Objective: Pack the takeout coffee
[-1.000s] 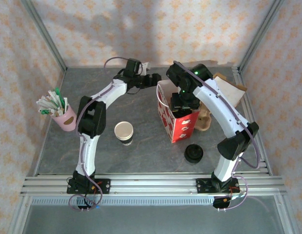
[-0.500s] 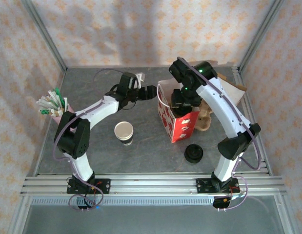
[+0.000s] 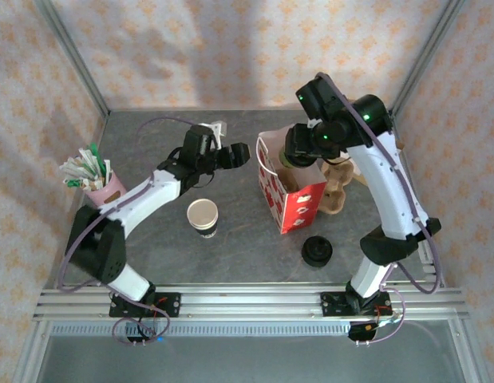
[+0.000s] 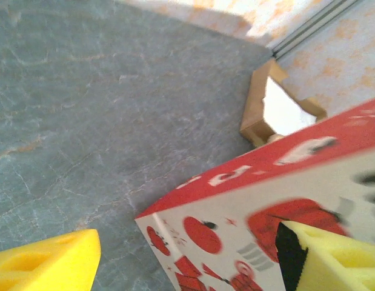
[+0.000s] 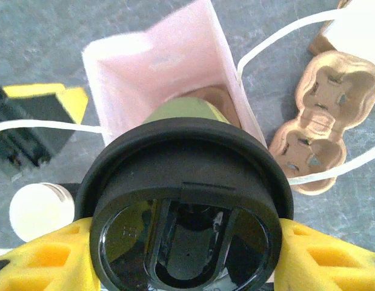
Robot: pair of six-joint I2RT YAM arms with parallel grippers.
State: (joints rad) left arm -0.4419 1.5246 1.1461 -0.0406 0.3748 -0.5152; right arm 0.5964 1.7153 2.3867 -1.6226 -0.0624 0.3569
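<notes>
Takeout coffee [image 5: 186, 200] is clamped between the yellow fingers of the right pincer [image 5: 186, 257]. The jaws are drawn in against the black lid, and the cup is hung just above the open mouth of the red paper bag [image 5: 175, 48], directly beneath that pincer. The left pincer [image 3: 237, 153] is held wide open and empty, just beside the bag's outer wall; whether the wall is touched cannot be told. As the bag is judged to be unbraced, it could be tipped or pushed aside if the cup's base is caught on the rim. It could also be caught on the white handle loop [image 5: 278, 33] lying near the mouth. The grip appears to be taken at the lid, so the lid could be popped off and the cup dropped. The pulp carrier [image 5: 323, 115], just right of the pincer, could be nudged.
</notes>
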